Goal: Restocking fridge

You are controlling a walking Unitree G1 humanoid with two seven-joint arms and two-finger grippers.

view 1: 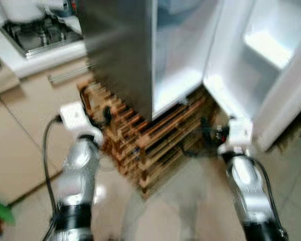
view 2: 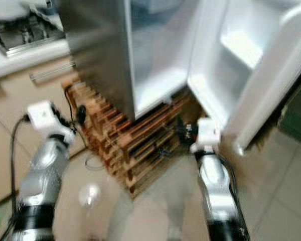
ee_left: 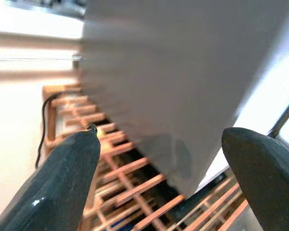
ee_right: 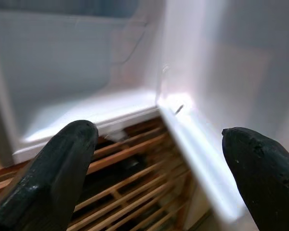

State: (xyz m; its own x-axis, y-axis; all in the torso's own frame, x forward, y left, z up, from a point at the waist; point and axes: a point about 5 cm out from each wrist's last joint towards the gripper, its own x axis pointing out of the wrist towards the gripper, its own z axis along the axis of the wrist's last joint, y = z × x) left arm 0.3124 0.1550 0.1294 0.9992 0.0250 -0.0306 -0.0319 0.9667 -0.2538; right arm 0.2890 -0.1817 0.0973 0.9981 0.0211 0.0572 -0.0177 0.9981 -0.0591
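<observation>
Facing open fridge (view 1: 125,55) on wooden pallet (view 1: 150,145), blurred.
Left tool (ee_left: 159,183) and right tool (ee_right: 159,178) both spread apart, empty, near pallet.

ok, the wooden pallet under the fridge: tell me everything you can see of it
The wooden pallet is a slatted frame of reddish-brown, varnished-looking battens stacked in several open layers. It lies flat on the tiled floor and carries the steel-sided fridge, jutting out past the fridge's base at the front corner. A black cable runs along its side nearest the cabinets. Both grippers hover near it, fingers spread, touching nothing. The head views are blurred, so finer detail is lost.
</observation>
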